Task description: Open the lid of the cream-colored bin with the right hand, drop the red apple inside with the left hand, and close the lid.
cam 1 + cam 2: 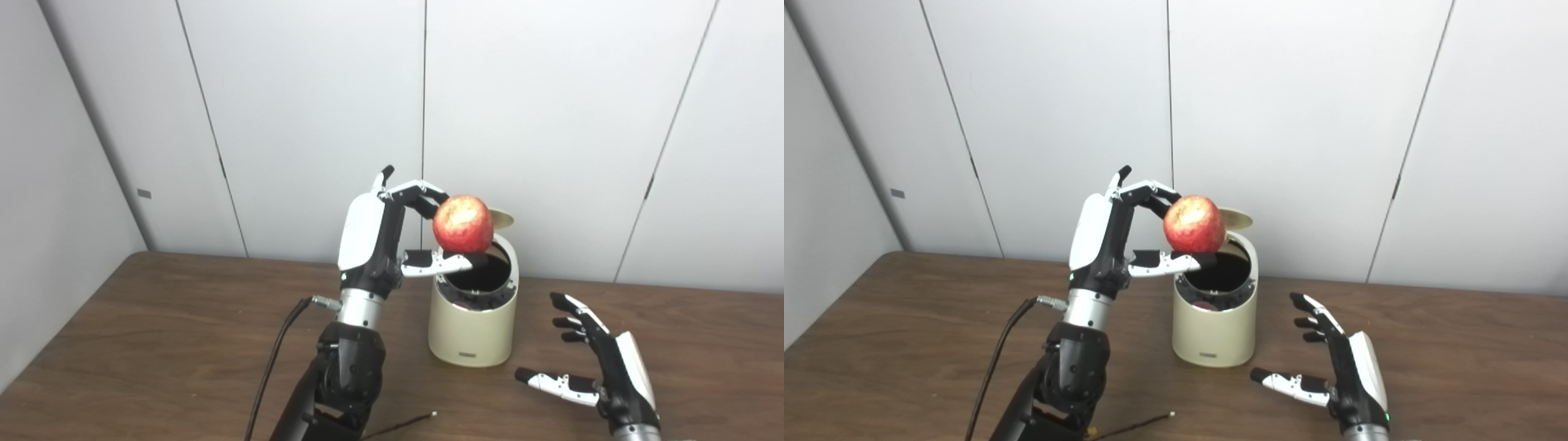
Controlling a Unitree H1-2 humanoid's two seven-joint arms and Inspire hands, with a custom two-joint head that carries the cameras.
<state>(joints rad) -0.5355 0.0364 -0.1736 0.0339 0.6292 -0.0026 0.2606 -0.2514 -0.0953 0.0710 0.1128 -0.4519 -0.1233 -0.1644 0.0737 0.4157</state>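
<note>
The cream-colored bin stands on the wooden table with its lid tipped up at the back and its dark inside showing. My left hand is raised just left of the bin and is shut on the red apple, holding it above the bin's open mouth between fingers above and thumb below. My right hand is open and empty, low over the table to the right of the bin, not touching it. The same scene shows in the right eye view: apple, bin, right hand.
The brown wooden table meets white wall panels just behind the bin. A black cable runs along my left forearm. A thin stick-like wire lies on the table near the front edge.
</note>
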